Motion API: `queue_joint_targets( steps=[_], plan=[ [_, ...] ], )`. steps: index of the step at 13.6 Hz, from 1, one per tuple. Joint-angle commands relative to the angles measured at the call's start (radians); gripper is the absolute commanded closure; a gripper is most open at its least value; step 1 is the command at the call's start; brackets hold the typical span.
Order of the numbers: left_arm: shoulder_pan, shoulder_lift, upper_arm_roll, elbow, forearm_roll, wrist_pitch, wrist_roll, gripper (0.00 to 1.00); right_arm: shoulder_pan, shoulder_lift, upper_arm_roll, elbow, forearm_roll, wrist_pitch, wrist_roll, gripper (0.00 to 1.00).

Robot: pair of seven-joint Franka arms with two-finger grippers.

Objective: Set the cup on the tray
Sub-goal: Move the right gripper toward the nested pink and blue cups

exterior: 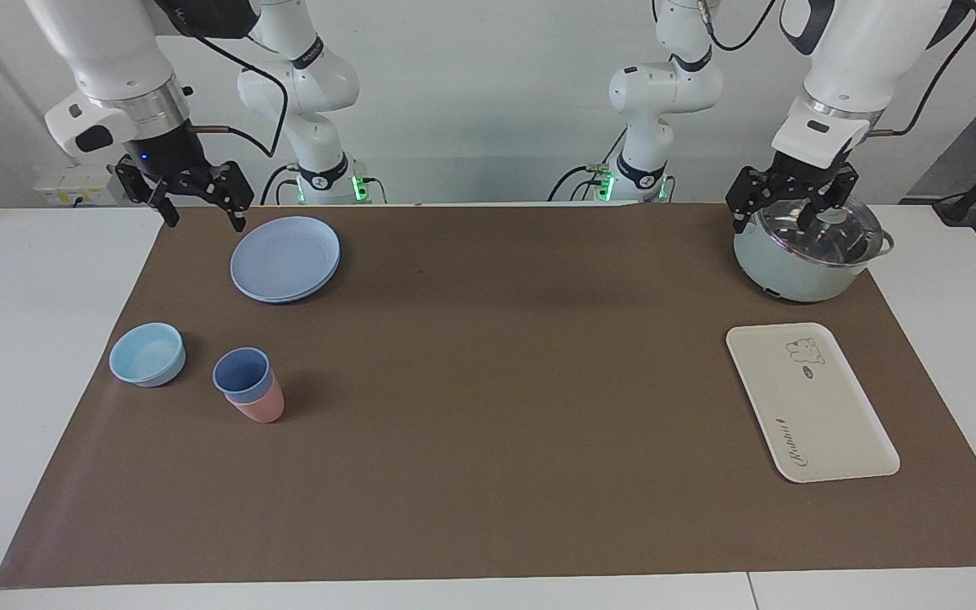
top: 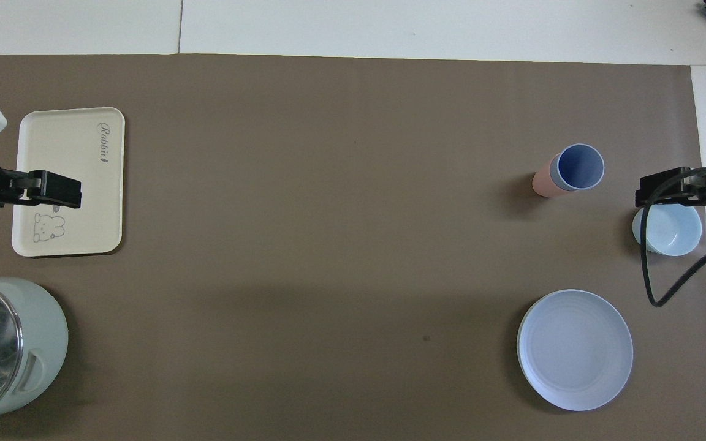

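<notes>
The blue cup [exterior: 242, 373] stands nested inside a pink cup [exterior: 261, 410] toward the right arm's end of the table; both also show in the overhead view, blue cup [top: 581, 166] and pink cup [top: 543, 182]. The cream tray [exterior: 823, 424] lies flat toward the left arm's end, with a rabbit print and lettering, and shows in the overhead view [top: 65, 153]. My right gripper [exterior: 202, 213] hangs open and empty in the air high over the table, well apart from the cup. My left gripper [exterior: 780, 216] hangs open and empty high over the table.
A round blue plate [exterior: 285, 258] lies nearer to the robots than the cups. A light-blue bowl [exterior: 147, 354] sits beside the cups. A pale green pot [exterior: 801, 271] with a glass lid stands nearer to the robots than the tray. A brown mat [exterior: 488, 381] covers the table.
</notes>
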Motion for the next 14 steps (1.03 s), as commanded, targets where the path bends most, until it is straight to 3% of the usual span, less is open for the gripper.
queue_joint_targets(
  steps=[1,10,12,14],
  plan=[
    [0.004,-0.017,0.001,-0.012,-0.016,-0.012,0.003,0.00,-0.001,-0.017,0.002,-0.019,0.011,0.003,0.013,0.00],
    [0.011,-0.021,0.001,-0.018,-0.016,-0.009,0.012,0.00,-0.006,-0.025,0.004,-0.034,0.013,0.006,-0.013,0.00],
    [0.008,-0.019,0.001,-0.018,-0.016,-0.009,0.015,0.00,-0.021,-0.043,-0.003,-0.077,0.028,0.044,-0.161,0.00],
    [0.010,-0.021,0.001,-0.018,-0.016,-0.011,0.014,0.00,-0.085,-0.068,-0.007,-0.158,0.091,0.157,-0.388,0.00]
  ],
)
